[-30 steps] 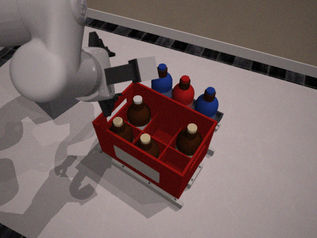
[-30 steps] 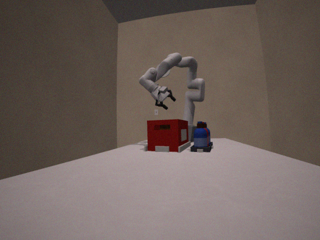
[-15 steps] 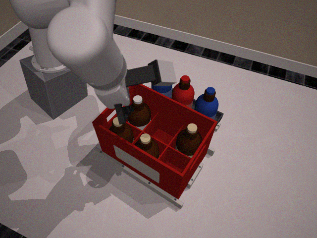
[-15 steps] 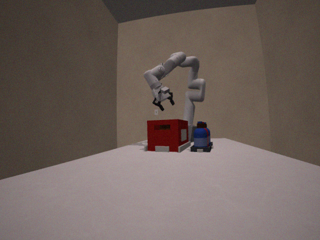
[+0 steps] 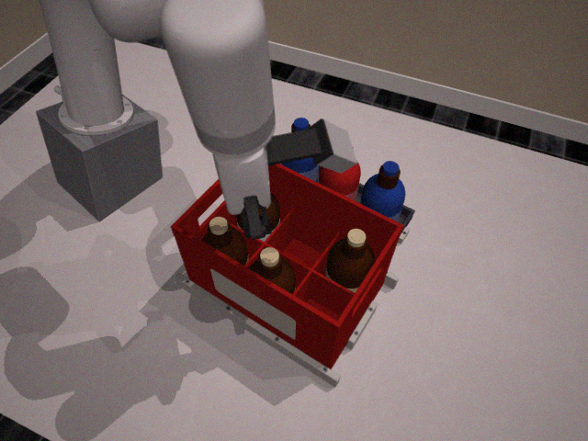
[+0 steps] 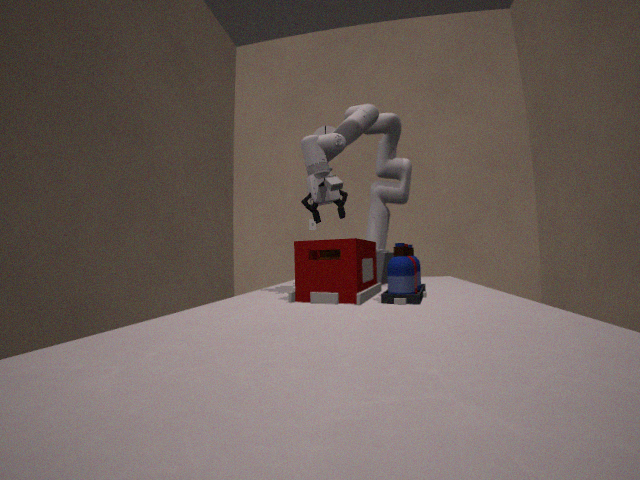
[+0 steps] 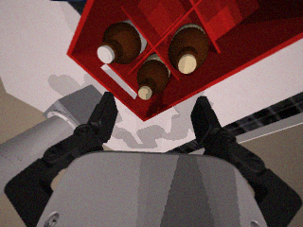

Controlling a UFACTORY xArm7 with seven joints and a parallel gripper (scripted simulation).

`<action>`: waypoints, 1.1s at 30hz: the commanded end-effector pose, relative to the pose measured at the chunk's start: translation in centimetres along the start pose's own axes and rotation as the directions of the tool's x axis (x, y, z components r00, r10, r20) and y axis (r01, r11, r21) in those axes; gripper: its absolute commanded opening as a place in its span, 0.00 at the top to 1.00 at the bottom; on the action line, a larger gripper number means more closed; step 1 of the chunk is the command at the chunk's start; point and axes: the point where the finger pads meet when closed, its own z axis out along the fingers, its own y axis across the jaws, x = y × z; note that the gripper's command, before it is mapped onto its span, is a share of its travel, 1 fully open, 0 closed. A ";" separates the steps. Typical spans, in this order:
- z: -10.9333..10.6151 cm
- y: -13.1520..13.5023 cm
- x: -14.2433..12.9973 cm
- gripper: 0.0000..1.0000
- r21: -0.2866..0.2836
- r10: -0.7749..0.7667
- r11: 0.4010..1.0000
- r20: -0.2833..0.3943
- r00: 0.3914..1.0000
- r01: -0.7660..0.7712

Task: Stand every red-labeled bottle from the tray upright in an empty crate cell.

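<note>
The pincer [image 5: 256, 222] [image 6: 329, 219] [image 7: 154, 104] is released, above the crate [image 5: 237, 285] [image 6: 325, 271] [image 7: 106, 82]; the red bottle [image 5: 341, 180] stands on the tray [image 5: 409, 211] [image 6: 402, 297] between blue ones; a wide, off-centre descent there could knock a neighbour over; a low crossing could clip the crate's wall.

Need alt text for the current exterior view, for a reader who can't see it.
The robot's open jaws hang above a red crate, holding nothing. Beside the crate, blue bottles stand upright on a dark tray, with a sliver of red showing behind them.
</note>
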 end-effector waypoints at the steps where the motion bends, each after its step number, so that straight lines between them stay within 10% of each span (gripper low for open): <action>1: 0.5 1.3 0.6 0.00 -0.096 -0.005 0.995 0.036 0.999 0.008; 7: 1.1 2.6 1.4 0.00 -0.196 -0.014 0.980 0.074 0.997 0.028; 20: 1.1 2.6 1.5 0.00 -0.200 -0.014 0.979 0.075 0.997 0.029; 21: 1.1 2.6 1.5 1.00 -0.200 -0.014 0.979 0.075 0.997 0.029; 33: 1.1 2.6 1.5 1.00 -0.200 -0.014 0.979 0.075 0.997 0.029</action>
